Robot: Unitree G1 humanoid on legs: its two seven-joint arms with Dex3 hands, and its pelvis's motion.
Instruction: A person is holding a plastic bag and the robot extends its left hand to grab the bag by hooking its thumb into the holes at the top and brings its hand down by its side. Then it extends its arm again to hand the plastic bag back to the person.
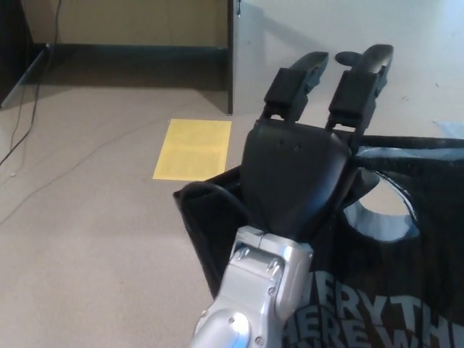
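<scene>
plastic bag fills the lower right of the frame, running off the right and bottom edges. it is black and glossy, with large white block lettering low on its face; only fragments are readable ("every", "here w"). near its top edge, right of centre, is an oval cut-out handle hole with pale grey-blue showing through it. the top hem runs roughly level across the right side, slightly wrinkled and catching light. the bag's left edge folds back into a dark flap in the centre of the frame, just left of the wrist.

left hand sits in the centre, seen from the back: black shell palm, silver wrist rising from the bottom centre. its two thick fingers point toward the top of the frame, extended and apart, not curled onto anything. the thumb is mostly hidden behind the palm; a dark part projects at the hole's left rim, but whether it is hooked through cannot be told. the palm overlaps the bag's upper left corner. a black cable loops out beside the wrist.

background: beige carpet floor, a yellow sheet lying flat left of centre, a white bench surface in the upper right. the right hand does not show.
</scene>
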